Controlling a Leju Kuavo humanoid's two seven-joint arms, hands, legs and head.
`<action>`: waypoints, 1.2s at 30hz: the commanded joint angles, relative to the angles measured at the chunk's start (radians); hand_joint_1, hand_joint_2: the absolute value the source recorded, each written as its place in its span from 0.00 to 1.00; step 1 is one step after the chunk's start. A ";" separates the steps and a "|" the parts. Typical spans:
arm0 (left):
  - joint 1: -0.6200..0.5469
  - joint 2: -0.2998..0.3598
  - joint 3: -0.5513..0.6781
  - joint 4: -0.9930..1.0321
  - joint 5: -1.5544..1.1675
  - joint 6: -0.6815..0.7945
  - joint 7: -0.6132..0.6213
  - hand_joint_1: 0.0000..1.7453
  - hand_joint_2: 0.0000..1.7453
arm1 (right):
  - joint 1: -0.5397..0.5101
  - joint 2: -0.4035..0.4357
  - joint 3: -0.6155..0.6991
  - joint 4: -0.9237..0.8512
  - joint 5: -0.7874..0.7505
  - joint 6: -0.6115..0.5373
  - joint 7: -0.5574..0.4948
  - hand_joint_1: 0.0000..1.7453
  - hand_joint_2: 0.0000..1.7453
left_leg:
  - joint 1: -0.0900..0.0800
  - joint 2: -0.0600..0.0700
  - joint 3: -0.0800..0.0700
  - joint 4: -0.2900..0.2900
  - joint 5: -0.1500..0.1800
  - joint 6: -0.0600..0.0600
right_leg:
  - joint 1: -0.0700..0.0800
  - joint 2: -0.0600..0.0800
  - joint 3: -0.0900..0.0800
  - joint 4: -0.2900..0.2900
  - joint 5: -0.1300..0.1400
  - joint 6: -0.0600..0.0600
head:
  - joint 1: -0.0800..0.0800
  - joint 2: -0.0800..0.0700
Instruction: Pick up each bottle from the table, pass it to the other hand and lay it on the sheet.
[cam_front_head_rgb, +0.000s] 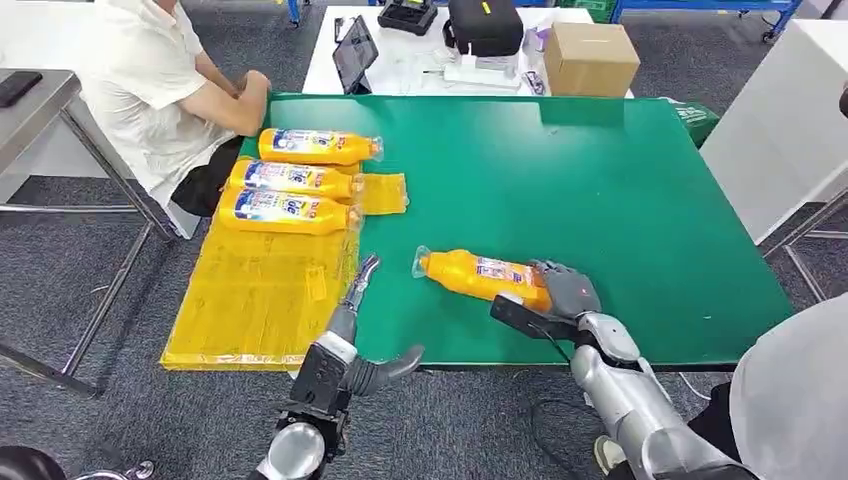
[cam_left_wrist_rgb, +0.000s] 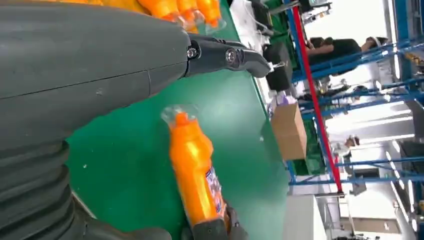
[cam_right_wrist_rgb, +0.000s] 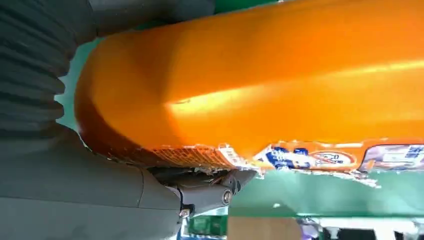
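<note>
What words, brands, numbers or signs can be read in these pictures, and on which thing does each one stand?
No text can be read with certainty.
Labels of the three bottles on the sheet: blue and white print, too blurred.
Label of the bottle in the right hand: print and a round red sign, too small and blurred.
Cardboard box: no print visible.
</note>
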 joint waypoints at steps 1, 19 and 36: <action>-0.032 0.027 -0.025 0.053 0.010 0.003 -0.004 0.00 1.00 | 0.088 0.047 -0.014 0.068 -0.032 -0.058 -0.063 1.00 1.00 | 0.001 -0.003 -0.002 -0.003 0.003 0.001 | 0.002 -0.005 0.002 -0.004 0.002 -0.003 | 0.000 0.000; 0.015 0.019 -0.034 0.134 0.595 -0.131 -0.020 0.00 1.00 | 0.229 0.178 -0.014 -0.425 -0.527 -0.106 -0.361 1.00 1.00 | 0.000 0.000 -0.014 -0.001 0.002 0.002 | 0.001 -0.001 -0.006 0.000 0.001 -0.002 | 0.000 0.000; 0.080 0.056 -0.069 -0.060 0.588 -0.177 -0.128 0.00 1.00 | 0.261 0.220 0.120 -0.441 -0.586 -0.068 -0.372 1.00 1.00 | 0.000 -0.005 -0.026 -0.001 0.003 0.002 | 0.000 -0.007 -0.014 0.001 0.000 -0.001 | 0.000 0.000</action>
